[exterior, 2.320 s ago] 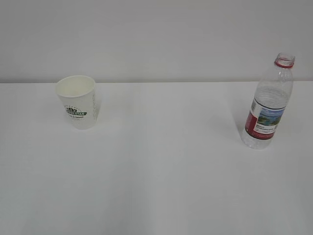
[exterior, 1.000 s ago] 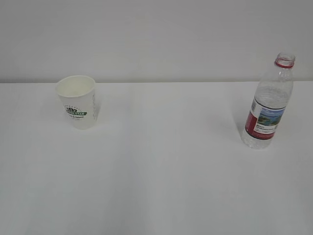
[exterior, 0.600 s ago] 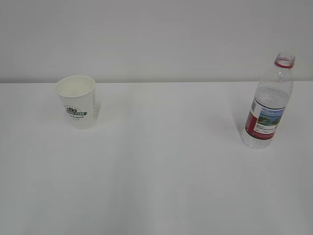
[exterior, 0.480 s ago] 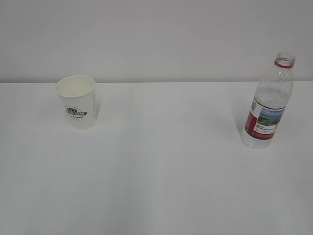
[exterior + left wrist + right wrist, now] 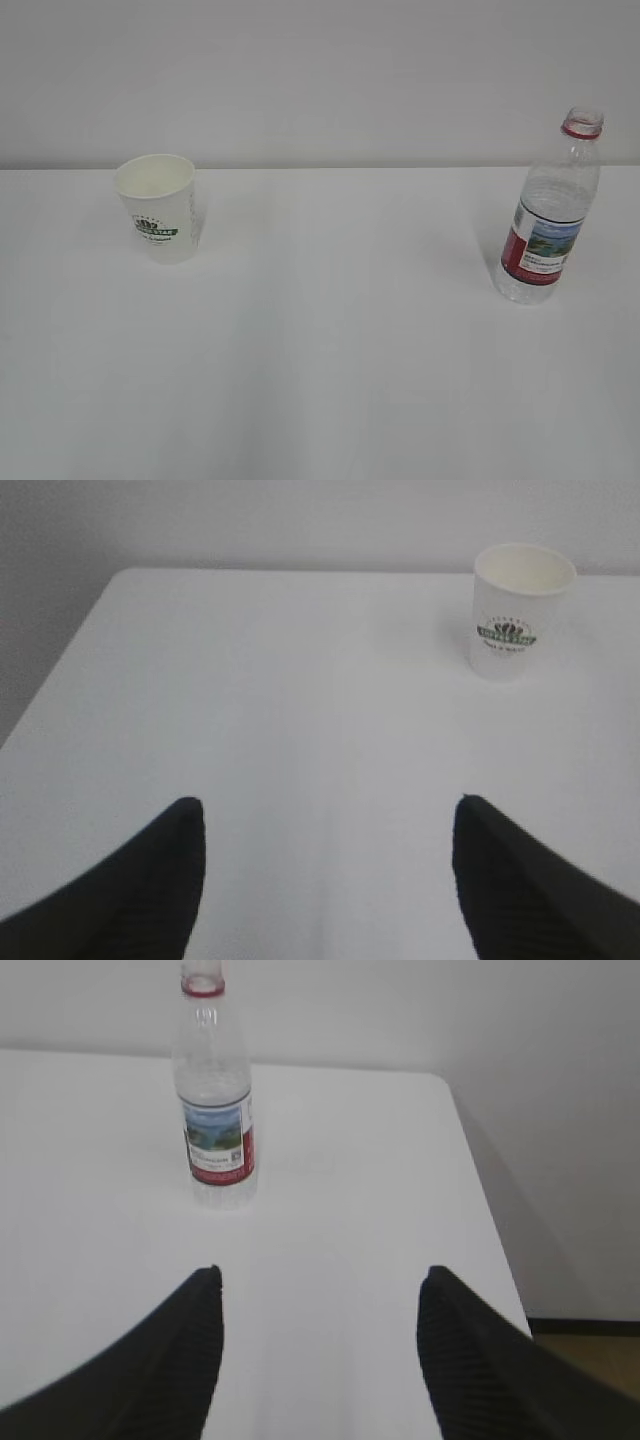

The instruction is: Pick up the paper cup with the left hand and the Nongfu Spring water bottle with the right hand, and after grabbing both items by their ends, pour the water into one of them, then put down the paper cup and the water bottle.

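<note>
The cup and bottle stand upright, well apart on the table, both grippers spread wide and empty.

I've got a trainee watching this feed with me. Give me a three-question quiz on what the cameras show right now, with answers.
1. True or false: the small white tapered paper cup with the green logo lies on its side on the white table.
2. What colour is the ring around the neck of the tall clear plastic water bottle?
3. In the wrist views, the left claw and right claw are: A) both open and empty, B) both gripping, C) one gripping.

Key
1. False: it stands upright.
2. Red; the bottle has no cap.
3. A: each claw is apart from its object.
</note>
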`<move>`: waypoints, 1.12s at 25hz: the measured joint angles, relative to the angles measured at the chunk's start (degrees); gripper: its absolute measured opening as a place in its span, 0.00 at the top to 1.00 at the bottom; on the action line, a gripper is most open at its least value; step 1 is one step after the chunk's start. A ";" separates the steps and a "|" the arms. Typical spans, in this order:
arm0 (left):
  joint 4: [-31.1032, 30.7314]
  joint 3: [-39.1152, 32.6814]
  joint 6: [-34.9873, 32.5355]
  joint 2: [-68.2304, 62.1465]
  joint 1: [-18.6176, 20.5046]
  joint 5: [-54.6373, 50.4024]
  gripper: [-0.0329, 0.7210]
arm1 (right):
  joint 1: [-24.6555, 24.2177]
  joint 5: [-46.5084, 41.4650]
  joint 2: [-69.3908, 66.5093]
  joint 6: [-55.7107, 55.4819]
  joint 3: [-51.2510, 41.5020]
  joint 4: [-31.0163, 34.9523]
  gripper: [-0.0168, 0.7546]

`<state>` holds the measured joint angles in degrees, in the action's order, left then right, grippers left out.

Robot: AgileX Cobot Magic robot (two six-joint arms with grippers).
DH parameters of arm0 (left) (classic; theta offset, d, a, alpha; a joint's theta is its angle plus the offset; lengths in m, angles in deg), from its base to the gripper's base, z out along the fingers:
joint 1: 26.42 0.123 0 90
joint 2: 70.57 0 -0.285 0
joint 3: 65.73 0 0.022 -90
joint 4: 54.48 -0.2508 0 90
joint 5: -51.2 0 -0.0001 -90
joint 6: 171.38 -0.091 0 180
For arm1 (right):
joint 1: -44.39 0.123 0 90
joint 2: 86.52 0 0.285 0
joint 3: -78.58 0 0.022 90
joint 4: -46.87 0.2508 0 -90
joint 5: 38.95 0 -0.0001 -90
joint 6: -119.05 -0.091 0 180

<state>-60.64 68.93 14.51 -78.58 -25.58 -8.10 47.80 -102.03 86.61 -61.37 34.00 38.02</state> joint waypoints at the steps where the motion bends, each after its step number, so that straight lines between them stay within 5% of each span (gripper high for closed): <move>1: -0.36 0.00 0.00 0.00 0.00 1.27 0.21 | 0.00 0.76 0.00 0.00 0.45 0.00 0.38; 28: -0.59 0.09 0.00 -27.07 0.00 41.19 0.23 | 0.00 28.14 -20.08 0.42 0.84 0.21 0.38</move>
<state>-61.23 69.02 14.51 -105.65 -25.58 33.09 47.80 -73.89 66.53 -60.95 34.83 38.23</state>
